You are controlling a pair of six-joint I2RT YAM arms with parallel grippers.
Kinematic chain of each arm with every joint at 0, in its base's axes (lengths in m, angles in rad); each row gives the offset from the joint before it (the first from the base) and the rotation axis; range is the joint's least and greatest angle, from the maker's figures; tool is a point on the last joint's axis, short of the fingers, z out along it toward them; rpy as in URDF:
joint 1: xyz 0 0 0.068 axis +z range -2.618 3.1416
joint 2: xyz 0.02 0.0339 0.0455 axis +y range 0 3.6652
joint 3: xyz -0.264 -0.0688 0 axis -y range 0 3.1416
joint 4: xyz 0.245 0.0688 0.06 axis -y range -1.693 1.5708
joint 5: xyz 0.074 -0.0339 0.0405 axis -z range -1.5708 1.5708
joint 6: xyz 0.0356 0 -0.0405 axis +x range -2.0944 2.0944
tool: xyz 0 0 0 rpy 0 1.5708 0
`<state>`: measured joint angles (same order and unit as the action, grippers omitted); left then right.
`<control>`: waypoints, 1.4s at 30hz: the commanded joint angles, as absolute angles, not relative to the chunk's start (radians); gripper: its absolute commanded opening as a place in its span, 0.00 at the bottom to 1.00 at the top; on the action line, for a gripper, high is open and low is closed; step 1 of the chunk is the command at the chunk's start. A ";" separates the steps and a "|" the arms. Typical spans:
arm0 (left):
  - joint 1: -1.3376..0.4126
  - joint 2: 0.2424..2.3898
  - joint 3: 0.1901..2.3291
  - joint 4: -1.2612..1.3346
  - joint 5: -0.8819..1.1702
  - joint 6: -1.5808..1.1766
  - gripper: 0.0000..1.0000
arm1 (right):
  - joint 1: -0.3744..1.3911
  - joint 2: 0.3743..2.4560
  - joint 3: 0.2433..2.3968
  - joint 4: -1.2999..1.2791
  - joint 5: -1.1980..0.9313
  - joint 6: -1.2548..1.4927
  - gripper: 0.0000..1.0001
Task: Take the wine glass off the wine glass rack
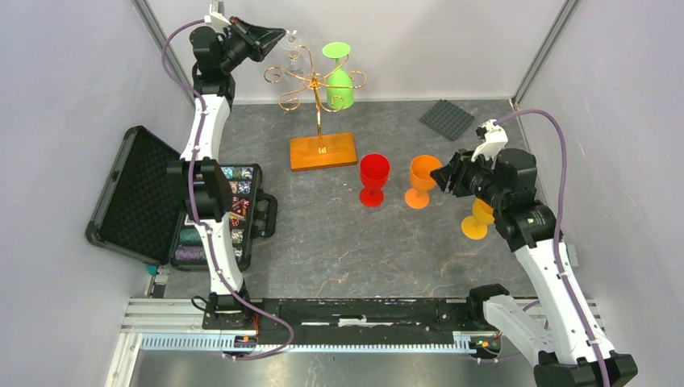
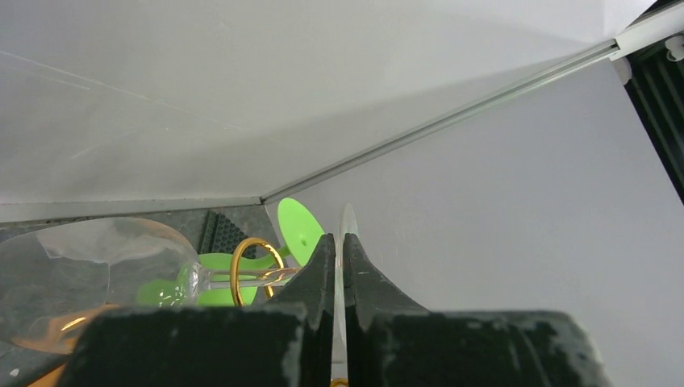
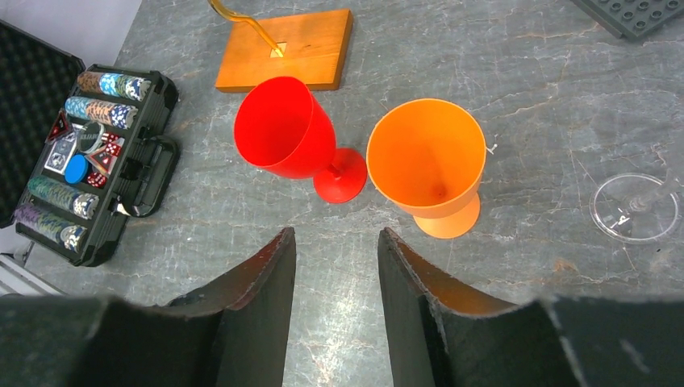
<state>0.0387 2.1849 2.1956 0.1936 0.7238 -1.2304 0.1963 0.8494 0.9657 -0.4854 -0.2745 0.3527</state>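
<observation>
The wine glass rack [image 1: 316, 81] is a gold scrolled stand on a wooden base [image 1: 323, 151] at the back of the table. A clear wine glass [image 1: 292, 47] hangs upside down from its left arm. Its stem runs through a gold loop [image 2: 240, 251] and its bowl [image 2: 72, 266] lies to the left. My left gripper [image 2: 339, 238] is shut on the thin clear foot [image 2: 348, 218] of that glass, up by the rack's top [image 1: 278, 36]. A green glass [image 1: 339, 76] hangs on the rack's right side. My right gripper [image 3: 336, 234] is open and empty, well above the table [image 1: 440, 176].
A red goblet [image 3: 286, 133] and an orange goblet [image 3: 427, 157] stand just ahead of the right gripper. Another orange glass [image 1: 477, 219] is partly behind the right arm. A clear glass foot [image 3: 634, 208] rests on the table at right. An open poker-chip case [image 1: 189, 210] lies left, and a grey studded plate [image 1: 446, 118] sits at back right.
</observation>
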 commanded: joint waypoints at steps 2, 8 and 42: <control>0.034 2.169 2.204 0.381 0.733 -1.326 0.02 | 0.196 0.825 0.942 -0.436 -0.255 0.365 0.47; 0.013 2.228 2.235 0.464 0.765 -1.382 0.02 | 0.196 0.822 0.945 -0.430 -0.258 0.363 0.47; 0.041 2.058 2.188 0.134 0.799 -1.122 0.02 | 0.196 0.808 0.934 -0.430 -0.245 0.374 0.47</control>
